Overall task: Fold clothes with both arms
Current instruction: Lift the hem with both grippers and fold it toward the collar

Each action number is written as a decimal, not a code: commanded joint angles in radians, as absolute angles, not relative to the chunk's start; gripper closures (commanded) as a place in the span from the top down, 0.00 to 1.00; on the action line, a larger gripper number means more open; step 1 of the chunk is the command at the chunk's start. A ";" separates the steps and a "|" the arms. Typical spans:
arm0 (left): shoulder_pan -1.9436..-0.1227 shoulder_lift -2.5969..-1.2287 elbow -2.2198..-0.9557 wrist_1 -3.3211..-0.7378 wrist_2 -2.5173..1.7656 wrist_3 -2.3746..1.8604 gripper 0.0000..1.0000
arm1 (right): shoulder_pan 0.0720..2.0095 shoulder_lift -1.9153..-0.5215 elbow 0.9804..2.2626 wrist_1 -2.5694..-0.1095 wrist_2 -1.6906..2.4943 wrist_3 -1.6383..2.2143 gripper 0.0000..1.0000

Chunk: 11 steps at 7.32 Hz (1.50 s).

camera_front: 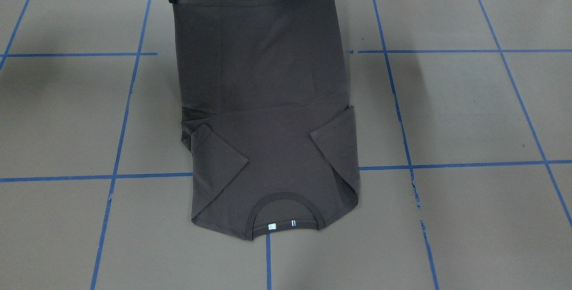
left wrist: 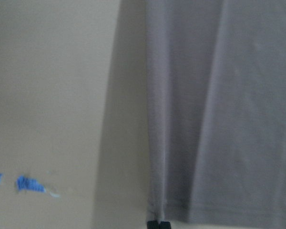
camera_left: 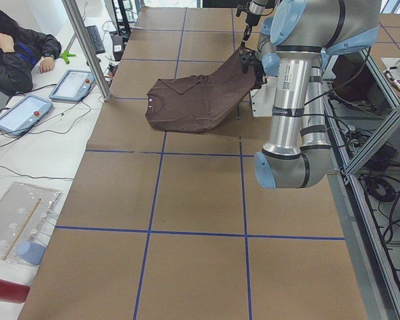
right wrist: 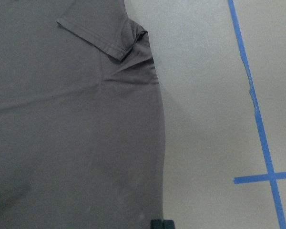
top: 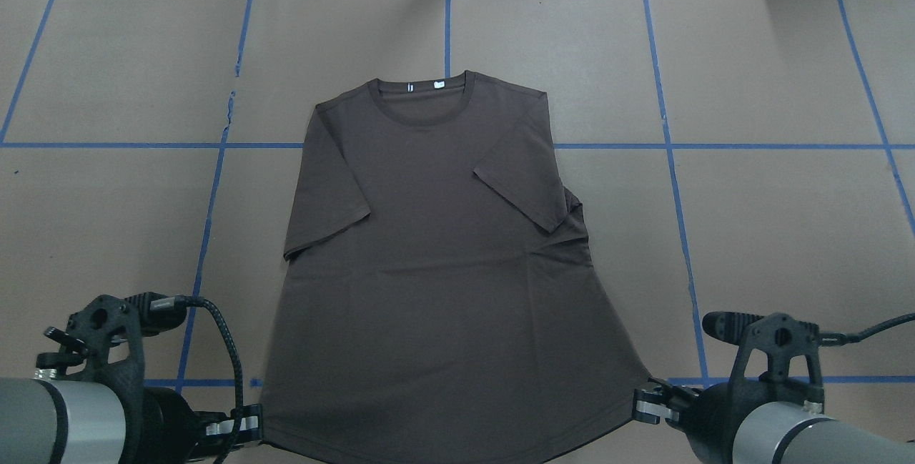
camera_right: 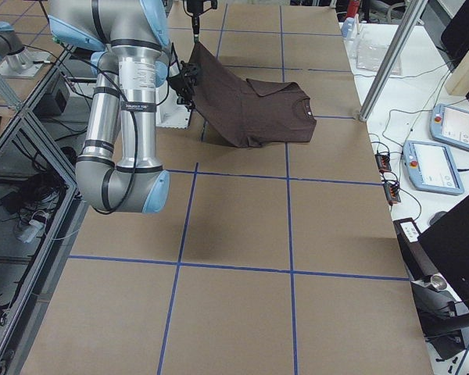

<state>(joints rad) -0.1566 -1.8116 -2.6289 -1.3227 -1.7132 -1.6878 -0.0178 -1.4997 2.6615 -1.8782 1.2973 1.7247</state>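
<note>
From where I stand the fold looks about halfway through. Reading the overhead view like a clock, the left gripper sits at 7 o'clock, its fingers pinched shut on the hem corner of the T-shirt. The left wrist view shows the black fingertips closed on the cloth edge.

The shirt fills the middle of the brown table, with its collar at 12 o'clock and its hem at 6. Both sleeves are already turned in over the body, so I'd count that step as done. From the side, the collar half lies flat while the hem half rises off the table in a taut slope up to the two arms.

At 5 o'clock the right gripper is clamped on the other hem corner, and its wrist view shows fingertips shut with the hem between them.

What is left, I'd judge, is to carry the hem over toward 12 o'clock, lay it by the collar and let go, then perhaps fold once more.

As for containers, the only one I can make out is a clear plastic tray on the white side bench. It holds a thin stick and a small pale blue thing, well apart from the shirt.
</note>
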 commanded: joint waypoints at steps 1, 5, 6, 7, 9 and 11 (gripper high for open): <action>-0.287 -1.873 -2.596 -1.295 -1.729 -1.497 0.00 | 0.140 -1.311 2.634 -2.032 1.412 1.662 0.00; -0.634 -1.969 -2.337 -1.298 -1.781 -1.186 0.00 | 0.548 -1.092 2.267 -1.966 1.578 1.396 0.00; -0.679 -2.005 -2.250 -1.304 -1.776 -1.146 0.00 | 0.607 -1.091 2.129 -1.815 1.603 1.370 0.00; -0.695 -2.035 -2.165 -1.334 -1.773 -1.134 0.00 | 0.639 -1.089 2.006 -1.692 1.612 1.352 0.00; -0.718 -2.040 -1.959 -1.543 -1.770 -1.134 0.00 | 0.684 -1.021 1.802 -1.573 1.612 1.330 0.00; -0.730 -2.043 -1.785 -1.708 -1.724 -1.132 0.00 | 0.689 -0.927 1.595 -1.463 1.609 1.331 0.00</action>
<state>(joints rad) -0.7234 -2.0407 -1.8940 -1.6063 -1.7510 -1.1331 0.6827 -0.9869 1.7342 -1.5405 1.6106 1.3326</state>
